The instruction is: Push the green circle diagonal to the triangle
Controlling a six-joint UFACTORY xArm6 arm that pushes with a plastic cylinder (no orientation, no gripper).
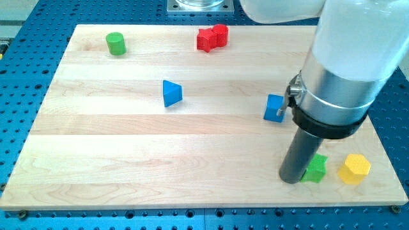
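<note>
The green circle [115, 43], a short green cylinder, stands near the view's top left corner of the wooden board [128, 153]. The blue triangle [171, 93] lies left of the board's middle, below and to the right of the green circle. My tip [291, 178] is at the view's lower right, far from both, touching or almost touching the left side of a green star-shaped block [316, 168].
A red star block [206, 40] and a red cylinder [220, 33] sit together at the top centre. A blue cube [275, 108] lies right of centre, partly behind the arm. A yellow hexagon block [354, 168] sits at the lower right, near the board's edge.
</note>
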